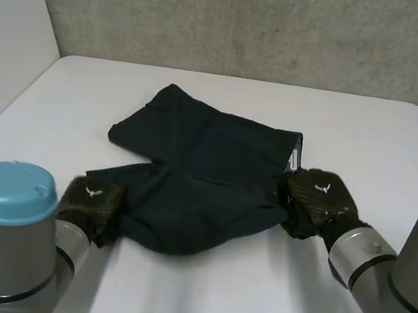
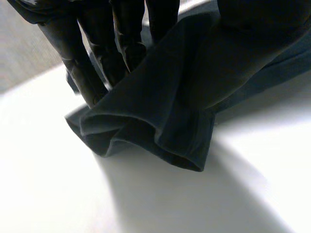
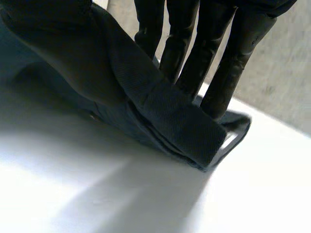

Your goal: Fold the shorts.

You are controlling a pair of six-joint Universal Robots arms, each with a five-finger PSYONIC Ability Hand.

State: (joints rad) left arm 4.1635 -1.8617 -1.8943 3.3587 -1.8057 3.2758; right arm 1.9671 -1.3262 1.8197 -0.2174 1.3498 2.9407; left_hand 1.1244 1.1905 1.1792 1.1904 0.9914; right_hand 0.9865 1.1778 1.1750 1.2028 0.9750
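Observation:
Dark navy shorts [image 1: 205, 180] lie crumpled in the middle of the white table [image 1: 251, 297], waistband to the right with a white label [image 1: 293, 158]. My left hand [image 1: 90, 203] is at the near left leg hem. In the left wrist view its fingers [image 2: 97, 58] stand behind a raised fold of the hem [image 2: 160, 116] and pinch it. My right hand [image 1: 316, 200] is at the near end of the waistband. In the right wrist view its fingers [image 3: 228, 63] press behind the thick waistband edge [image 3: 180, 116], which rises over the thumb.
A grey concrete wall [image 1: 253, 21] runs behind the table's far edge, and a pale panel [image 1: 6, 40] stands at the left. Bare tabletop surrounds the shorts on all sides. Both grey forearms come in low from the near corners.

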